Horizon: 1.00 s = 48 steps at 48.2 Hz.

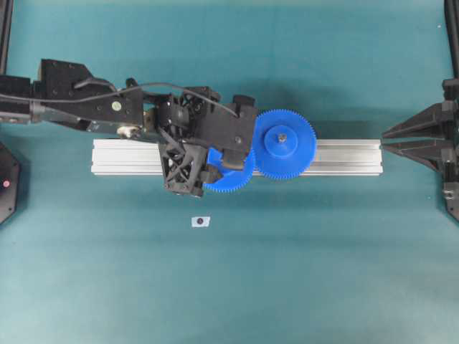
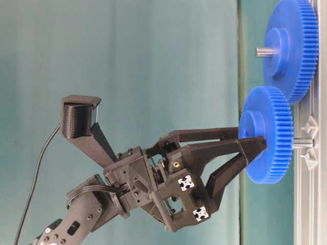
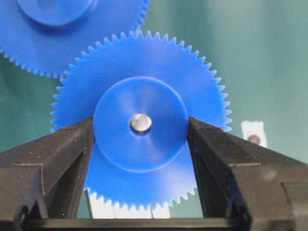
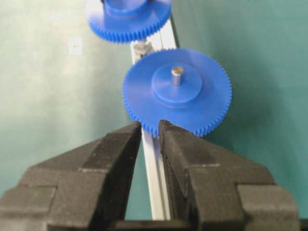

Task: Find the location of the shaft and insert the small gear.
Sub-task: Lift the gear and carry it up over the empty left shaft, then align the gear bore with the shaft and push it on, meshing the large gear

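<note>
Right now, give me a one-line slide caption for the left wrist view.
Left pincer grips the small gear by its hub, the shaft tip showing in the bore.

The room light is even and fairly bright, falling from above: the teal table cover [image 1: 229, 287] shows only soft, short shadows under the ribbed silver aluminium rail [image 1: 344, 156] and beside the wider bright blue toothed disc [image 1: 285, 143]. The rail's top glares pale. From the left wrist, the smaller blue plastic gear with the raised hub [image 3: 140, 126] is sharp, a bright sheen crossing its hub, and the grey metal pin end [image 3: 141, 122] glints; the black finger pads [image 3: 65, 159] close to the lens are soft. From the right wrist, the near black fingers [image 4: 115, 159] blur, and the far background is hazy.
</note>
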Available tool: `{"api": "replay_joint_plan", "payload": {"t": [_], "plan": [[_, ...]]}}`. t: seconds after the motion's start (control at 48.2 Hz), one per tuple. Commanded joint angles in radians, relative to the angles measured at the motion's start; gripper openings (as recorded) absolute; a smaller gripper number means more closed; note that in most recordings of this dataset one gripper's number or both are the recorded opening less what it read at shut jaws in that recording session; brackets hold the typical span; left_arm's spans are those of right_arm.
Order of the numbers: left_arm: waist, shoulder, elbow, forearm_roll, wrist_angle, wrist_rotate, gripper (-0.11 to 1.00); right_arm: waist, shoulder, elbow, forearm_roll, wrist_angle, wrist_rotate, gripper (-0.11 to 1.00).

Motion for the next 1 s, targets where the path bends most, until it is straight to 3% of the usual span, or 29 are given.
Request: {"api": "replay_joint_plan", "payload": {"t": [0.0,0.976], "plan": [[0.017,-0.011,-0.011,0.003,0.006,0.002,0.66,-0.008,0.005,-0.009,0.002,-0.005,0.008,0.33],[0.040,-0.031,0.006,0.005,0.198,0.003,0.66,-0.009,0.005,-0.008,0.002,-0.009,0.009,0.33]]}}
